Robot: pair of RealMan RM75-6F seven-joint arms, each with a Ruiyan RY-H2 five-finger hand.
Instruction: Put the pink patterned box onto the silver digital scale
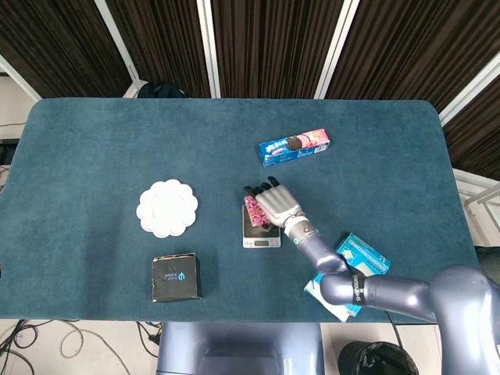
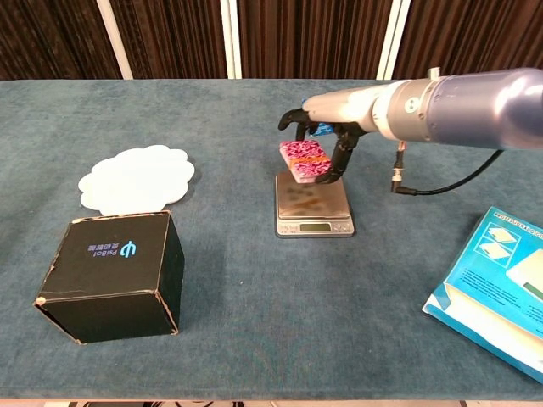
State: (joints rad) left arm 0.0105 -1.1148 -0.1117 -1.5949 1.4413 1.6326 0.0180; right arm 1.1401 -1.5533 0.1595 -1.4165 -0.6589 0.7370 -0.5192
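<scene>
Holding pink patterned box in right hand, fingers pinching box sides, box tilted, airborne above silver digital scale. Advise: level box, centre over platform, lower gently, then release. Left hand unseen.

The right hand covers part of the pink patterned box. The digits on the silver digital scale are too small to read. The picture's edge cuts off the blue booklet.
</scene>
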